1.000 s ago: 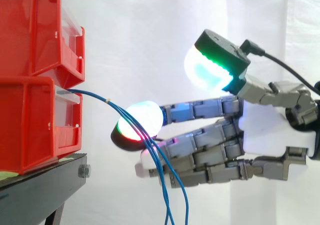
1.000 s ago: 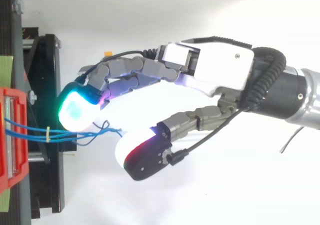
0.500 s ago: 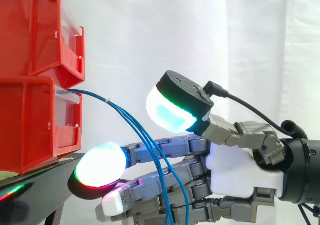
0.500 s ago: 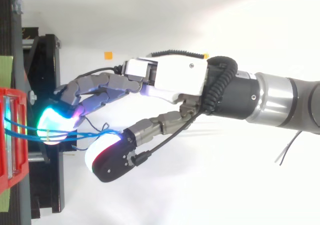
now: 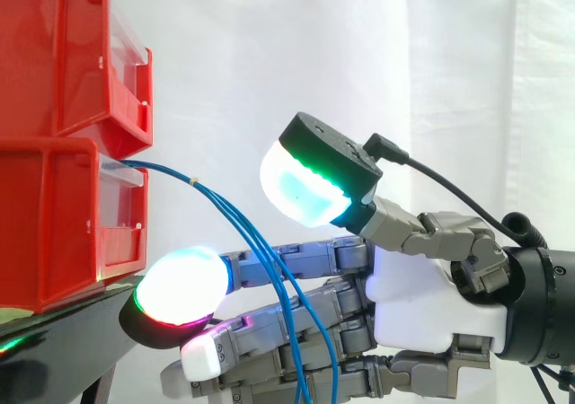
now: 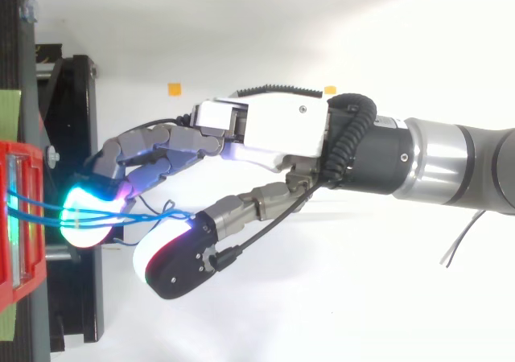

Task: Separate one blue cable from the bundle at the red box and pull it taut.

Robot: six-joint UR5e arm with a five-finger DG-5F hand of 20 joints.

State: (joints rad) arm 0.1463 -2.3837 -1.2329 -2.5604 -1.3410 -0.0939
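A bundle of thin blue cables (image 5: 225,208) leaves the lower red bin (image 5: 54,215), held together by a small yellow tie (image 5: 194,181), and droops down past the frame's bottom. My hand (image 5: 418,296) reaches in from the right with straight fingers under and behind the drooping cables; one glowing fingertip (image 5: 180,287) is close to the bin's front. The thumb's pad (image 5: 301,188) hovers above the cables, apart from them. In the top view the cables (image 6: 48,211) run out over the lit fingertip (image 6: 84,217) and end between the fingers and thumb of my hand (image 6: 273,129). Nothing is pinched.
A second red bin (image 5: 54,54) is stacked on the lower one. Both sit on a black stand (image 5: 54,350) whose edge lies just under my fingertips. A white curtain hangs behind. Small orange markers (image 6: 174,88) lie on the white floor.
My hand has dropped and moved left toward the bins, its fingers now below the cables where they droop. Over the last half second it barely shifted.
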